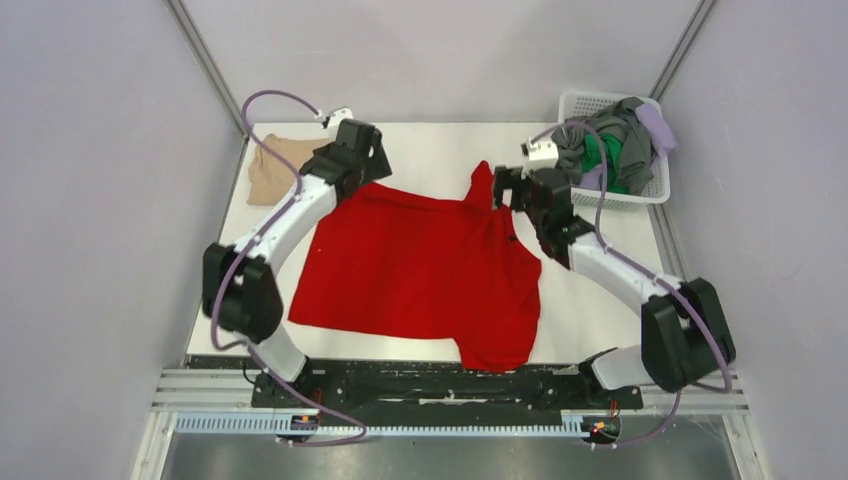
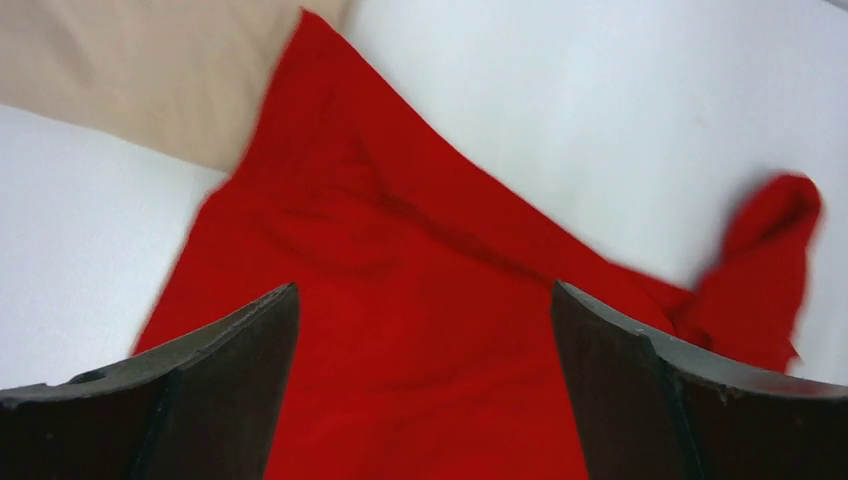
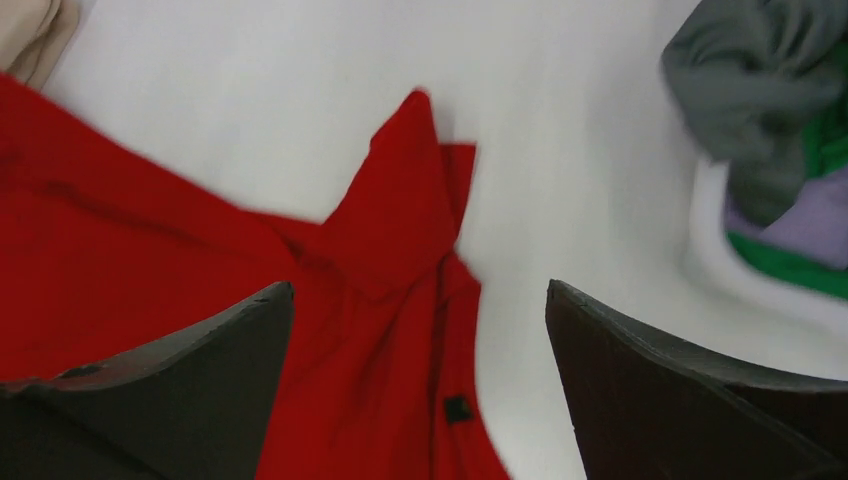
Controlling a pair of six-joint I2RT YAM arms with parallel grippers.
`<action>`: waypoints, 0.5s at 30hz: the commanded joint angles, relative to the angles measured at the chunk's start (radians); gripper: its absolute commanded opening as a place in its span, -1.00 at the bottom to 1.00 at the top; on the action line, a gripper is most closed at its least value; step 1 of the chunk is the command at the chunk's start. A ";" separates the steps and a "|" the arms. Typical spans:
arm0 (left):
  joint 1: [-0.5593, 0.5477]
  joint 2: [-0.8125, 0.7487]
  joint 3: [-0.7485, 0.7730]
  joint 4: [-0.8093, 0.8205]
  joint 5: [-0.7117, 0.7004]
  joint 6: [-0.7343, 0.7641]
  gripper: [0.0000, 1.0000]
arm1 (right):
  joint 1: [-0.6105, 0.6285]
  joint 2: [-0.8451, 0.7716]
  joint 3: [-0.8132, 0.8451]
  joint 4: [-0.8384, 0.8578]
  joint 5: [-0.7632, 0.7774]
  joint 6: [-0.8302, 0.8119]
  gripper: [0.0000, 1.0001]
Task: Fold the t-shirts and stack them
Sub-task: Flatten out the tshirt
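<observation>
The left end effector (image 2: 425,300) is released, its two dark fingers (image 2: 230,345) spread wide with nothing between them, and it hangs well above the far left corner of the red t-shirt (image 2: 400,260). In the top view the left arm bows outward from its base and reaches forward, so that this end effector (image 1: 350,172) points down at the shirt's edge. Just past its fingertips the red cloth narrows to a point that lies against the beige t-shirt (image 2: 130,70), a folded pile on the white worktop (image 2: 600,100) just beyond and to the left. The right end effector (image 3: 420,295) is likewise released, fingers (image 3: 640,360) well apart and empty. Its arm bends at the elbow and reaches forward and inward, bringing this end effector (image 1: 505,188) above the shirt's far right sleeve (image 3: 400,200). That sleeve stands up in a crumpled peak directly ahead of the fingers, with a small black tag (image 3: 456,408) on the cloth below it. The red t-shirt (image 1: 420,270) spreads mostly flat between the two end effectors and back toward the arm bases, skewed on the worktop (image 1: 440,150), its near right corner rumpled. Off to the right of the right end effector sits a white mesh basket (image 1: 575,100) holding a grey t-shirt (image 3: 760,70), a green one (image 3: 790,265) and a lavender one (image 3: 800,220) heaped together.
</observation>
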 commanded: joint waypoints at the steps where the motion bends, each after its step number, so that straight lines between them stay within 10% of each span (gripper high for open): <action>1: -0.008 -0.125 -0.229 0.176 0.269 0.008 0.99 | -0.004 -0.053 -0.202 0.003 -0.199 0.150 0.96; 8: -0.008 -0.078 -0.377 0.275 0.403 -0.036 0.99 | -0.005 0.101 -0.255 0.115 -0.394 0.239 0.97; 15: -0.006 -0.029 -0.473 0.323 0.413 -0.089 0.99 | -0.006 0.091 -0.406 0.152 -0.257 0.320 0.97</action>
